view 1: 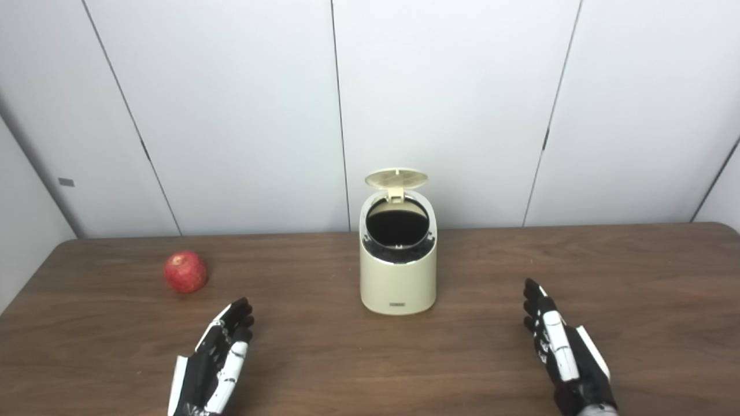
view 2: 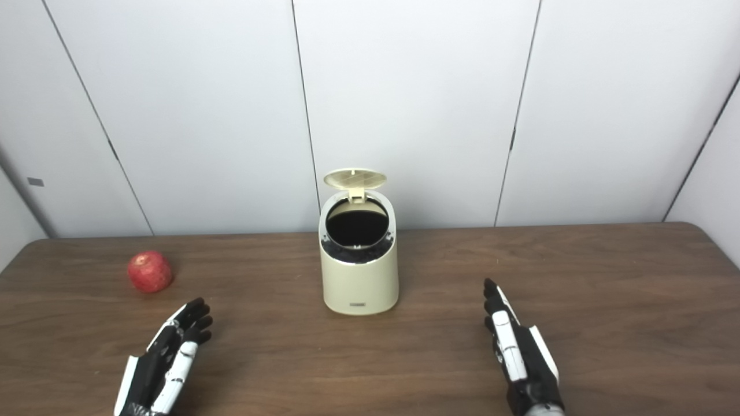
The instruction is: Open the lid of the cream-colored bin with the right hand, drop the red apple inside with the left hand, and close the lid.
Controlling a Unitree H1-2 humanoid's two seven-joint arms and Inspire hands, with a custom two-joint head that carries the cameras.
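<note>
The cream-colored bin (view 1: pixel 398 271) stands upright mid-table, its round lid (view 1: pixel 396 178) flipped up at the back and its dark inside showing. A red apple (view 1: pixel 185 271) lies on the table to the bin's left, touched by nothing. My left hand (view 1: pixel 217 358) hovers above the table near the front edge, in front and right of the apple, fingers stretched out and holding nothing. My right hand (view 1: pixel 561 352) is open too, well right of the bin and nearer the front, empty.
The brown wooden table (view 1: pixel 636 277) spans the whole view, with white wall panels (view 1: pixel 231 115) behind its far edge. Nothing else stands on it.
</note>
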